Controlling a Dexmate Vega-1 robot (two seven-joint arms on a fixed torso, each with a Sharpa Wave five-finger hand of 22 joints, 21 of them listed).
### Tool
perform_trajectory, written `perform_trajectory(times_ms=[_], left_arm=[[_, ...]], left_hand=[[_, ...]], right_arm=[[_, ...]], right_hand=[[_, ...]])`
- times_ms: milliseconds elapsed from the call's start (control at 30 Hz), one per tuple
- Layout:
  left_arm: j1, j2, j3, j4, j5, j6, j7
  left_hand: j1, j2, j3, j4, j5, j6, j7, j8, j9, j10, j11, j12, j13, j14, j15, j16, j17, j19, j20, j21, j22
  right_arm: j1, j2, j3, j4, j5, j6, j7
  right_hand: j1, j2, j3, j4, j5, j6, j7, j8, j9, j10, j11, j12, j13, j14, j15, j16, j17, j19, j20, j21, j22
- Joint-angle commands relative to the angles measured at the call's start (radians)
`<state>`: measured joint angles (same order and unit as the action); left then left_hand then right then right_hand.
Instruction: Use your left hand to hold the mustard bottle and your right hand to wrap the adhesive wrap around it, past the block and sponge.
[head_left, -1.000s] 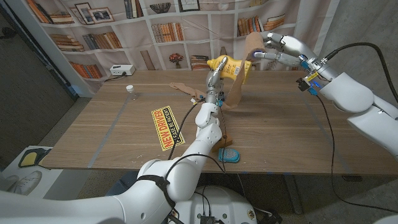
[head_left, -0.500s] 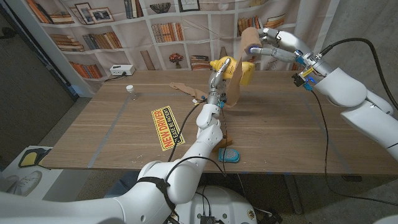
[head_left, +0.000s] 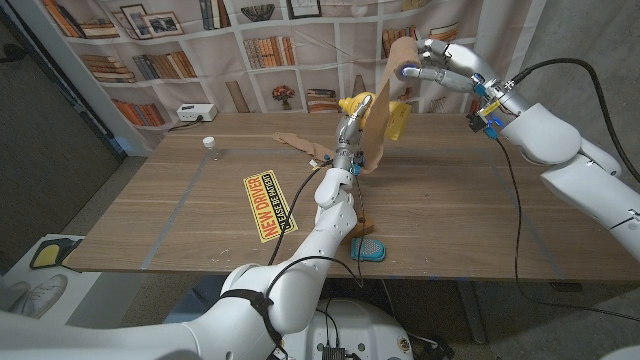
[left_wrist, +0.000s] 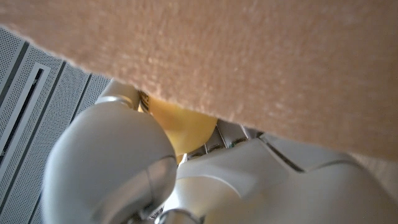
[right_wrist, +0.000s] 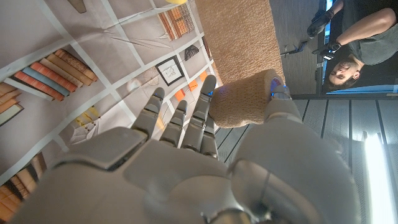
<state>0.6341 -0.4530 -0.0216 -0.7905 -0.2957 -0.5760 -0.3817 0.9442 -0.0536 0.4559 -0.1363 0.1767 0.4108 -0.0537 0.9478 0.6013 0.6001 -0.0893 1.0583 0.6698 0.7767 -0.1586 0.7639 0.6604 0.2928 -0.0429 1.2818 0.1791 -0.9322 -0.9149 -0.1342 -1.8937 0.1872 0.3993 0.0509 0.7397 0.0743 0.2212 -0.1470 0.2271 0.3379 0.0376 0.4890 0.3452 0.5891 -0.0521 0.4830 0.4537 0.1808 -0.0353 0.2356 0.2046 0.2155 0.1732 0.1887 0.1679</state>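
Note:
My left hand (head_left: 347, 128) holds the yellow mustard bottle (head_left: 397, 120) lying sideways above the far middle of the table. In the left wrist view a patch of the bottle (left_wrist: 180, 124) shows between my fingers (left_wrist: 112, 155) and the tan wrap (left_wrist: 249, 62). My right hand (head_left: 440, 66) grips the roll of tan adhesive wrap (head_left: 402, 58) high above the bottle. A band of wrap (head_left: 376, 125) hangs from the roll across the bottle's middle and down to the table. The right wrist view has the roll (right_wrist: 245, 99) pinched between my thumb and fingers (right_wrist: 199, 118).
A loose tan strip (head_left: 300, 143) lies on the table left of the bottle. A blue sponge (head_left: 368, 248) sits at the near edge beside my left forearm. A yellow NEW DRIVER sign (head_left: 268, 205) and a small white cap (head_left: 209, 142) lie further left. A person (right_wrist: 357, 50) stands off to the side.
My right hand has carried the roll leftward and up over the bottle, drawing the band of wrap across it. The left hand and bottle stayed where they were.

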Motion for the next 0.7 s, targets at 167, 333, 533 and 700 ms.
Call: perform_trajectory(times_ms=[167, 333, 533, 700], left_arm=[[0.029, 0.000, 0.003, -0.048, 0.015, 0.029, -0.001], [0.039, 0.000, 0.010, -0.063, 0.019, 0.041, -0.001], [0.058, 0.000, 0.020, -0.091, 0.025, 0.057, -0.006], [0.076, 0.001, 0.031, -0.114, 0.027, 0.064, -0.012]], left_hand=[[0.238, 0.242, 0.008, 0.000, 0.006, 0.003, 0.001, 0.009, -0.001, 0.008, 0.001, 0.010, 0.001, 0.003, 0.002, -0.003, 0.000, -0.005, -0.003, -0.001, 0.002], [0.238, 0.242, 0.008, -0.001, 0.007, 0.004, 0.003, 0.010, -0.003, 0.007, 0.001, 0.009, -0.001, 0.001, 0.004, -0.003, 0.001, -0.004, -0.004, -0.001, 0.002], [0.239, 0.242, 0.008, -0.001, 0.007, 0.002, 0.001, 0.014, -0.001, 0.008, 0.000, 0.009, -0.004, 0.003, 0.003, -0.001, 0.003, -0.005, -0.002, -0.001, 0.002], [0.238, 0.242, 0.008, -0.001, 0.007, 0.002, 0.003, 0.016, -0.002, 0.008, 0.000, 0.010, -0.003, 0.001, 0.004, -0.003, 0.002, -0.005, -0.002, -0.001, 0.002]], right_arm=[[0.075, 0.010, -0.026, 0.086, 0.092, 0.015, 0.037], [0.104, 0.010, -0.034, 0.114, 0.089, 0.025, 0.042], [0.139, 0.018, -0.045, 0.153, 0.113, 0.013, 0.051], [0.167, 0.019, -0.058, 0.183, 0.145, -0.005, 0.074]], right_hand=[[-0.001, 0.012, 0.008, 0.005, 0.005, 0.110, -0.099, 0.007, 0.002, 0.007, 0.001, -0.001, 0.003, 0.008, -0.052, 0.005, 0.003, 0.009, 0.000, 0.002, 0.002], [-0.002, 0.012, 0.008, 0.005, 0.006, 0.108, -0.100, 0.007, 0.003, 0.007, 0.000, -0.002, 0.003, 0.007, -0.052, 0.004, 0.003, 0.011, 0.000, 0.002, 0.002], [-0.003, 0.011, 0.008, 0.005, 0.006, 0.108, -0.099, 0.007, 0.003, 0.007, 0.001, -0.003, 0.004, 0.008, -0.052, 0.004, 0.003, 0.011, 0.000, 0.002, 0.002], [-0.005, 0.012, 0.008, 0.005, 0.007, 0.105, -0.099, 0.005, 0.003, 0.006, -0.001, -0.004, 0.005, 0.007, -0.050, 0.004, 0.003, 0.012, -0.001, 0.002, 0.002]])
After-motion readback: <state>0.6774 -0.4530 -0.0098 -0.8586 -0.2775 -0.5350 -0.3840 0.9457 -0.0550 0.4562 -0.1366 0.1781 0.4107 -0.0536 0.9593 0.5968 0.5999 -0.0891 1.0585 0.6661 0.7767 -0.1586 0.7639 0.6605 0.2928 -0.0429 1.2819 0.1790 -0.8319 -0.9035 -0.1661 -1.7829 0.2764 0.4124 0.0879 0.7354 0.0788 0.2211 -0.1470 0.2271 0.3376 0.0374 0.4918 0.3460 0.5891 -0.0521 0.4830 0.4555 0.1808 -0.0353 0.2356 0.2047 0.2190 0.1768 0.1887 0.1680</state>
